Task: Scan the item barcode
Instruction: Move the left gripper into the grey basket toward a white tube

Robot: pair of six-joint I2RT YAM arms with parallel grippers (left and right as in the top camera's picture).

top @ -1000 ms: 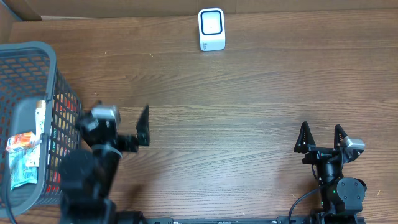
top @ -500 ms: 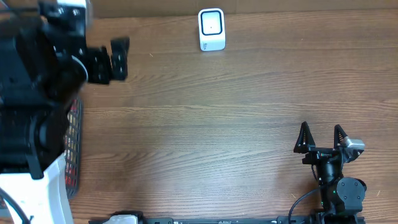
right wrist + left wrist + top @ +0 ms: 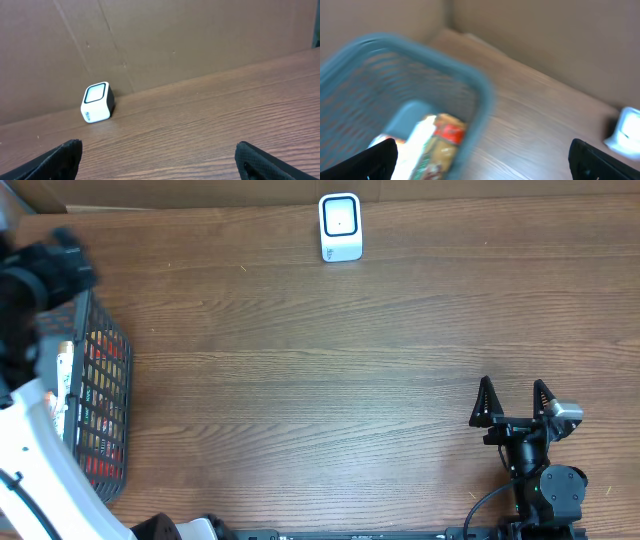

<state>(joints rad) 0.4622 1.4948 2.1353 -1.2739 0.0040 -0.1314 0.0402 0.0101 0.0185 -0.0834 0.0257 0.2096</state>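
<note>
Left gripper (image 3: 480, 162), fingers spread wide, over round-rimmed grey plastic mesh basket (image 3: 427, 52) of packets (image 3: 440, 140); right gripper (image 3: 513, 402), equally wide, well right of basket.

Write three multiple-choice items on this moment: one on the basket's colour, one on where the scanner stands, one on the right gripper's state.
1. What colour is the basket?
A. red
B. grey-blue
C. yellow

2. Where does the scanner stand?
A. at the far edge of the table
B. inside the basket
C. at the table's near edge

3. What state is the right gripper in?
A. open and empty
B. shut on a packet
C. shut on the scanner

Answers:
1 B: its mesh wall and rim show grey-blue.
2 A: from overhead it sits by the back wall.
3 A: its jaws stand wide apart with only bare table between them.
</note>
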